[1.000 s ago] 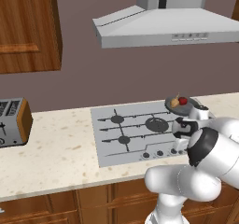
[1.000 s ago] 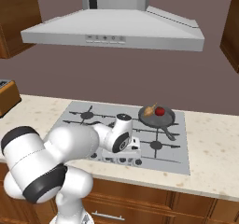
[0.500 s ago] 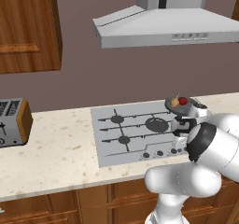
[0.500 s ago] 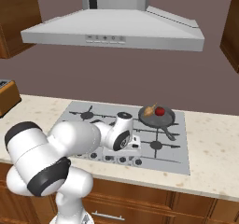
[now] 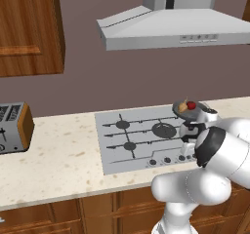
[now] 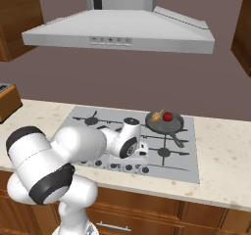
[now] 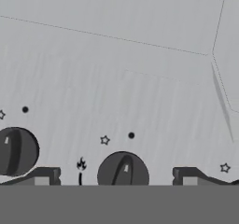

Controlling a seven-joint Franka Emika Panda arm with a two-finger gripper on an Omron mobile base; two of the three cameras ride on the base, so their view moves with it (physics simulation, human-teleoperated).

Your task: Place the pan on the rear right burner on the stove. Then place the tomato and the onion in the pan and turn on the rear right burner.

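Observation:
The dark pan (image 5: 189, 112) (image 6: 165, 124) rests at the stove's (image 5: 132, 143) (image 6: 188, 165) rear right corner and covers the rear right burner. Inside it lie the red tomato (image 5: 191, 105) (image 6: 167, 116) and the tan onion (image 5: 182, 107) (image 6: 157, 115). My gripper (image 5: 189, 152) (image 6: 139, 159) (image 7: 116, 178) points down at the knob row along the stove's front edge. It is open, and in the hand view one dark knob (image 7: 123, 173) sits between the two fingertips (image 7: 44, 176). A second knob (image 7: 15, 151) lies to its left.
A range hood (image 5: 171, 28) (image 6: 117, 31) hangs over the stove. A toaster (image 5: 12, 128) stands on the counter far left. The large middle burner (image 5: 163, 129) is beside the pan. The pan's handle (image 6: 175, 139) points toward the front.
The hand has risen a little farther from the knob row. The pan, tomato and onion have not moved.

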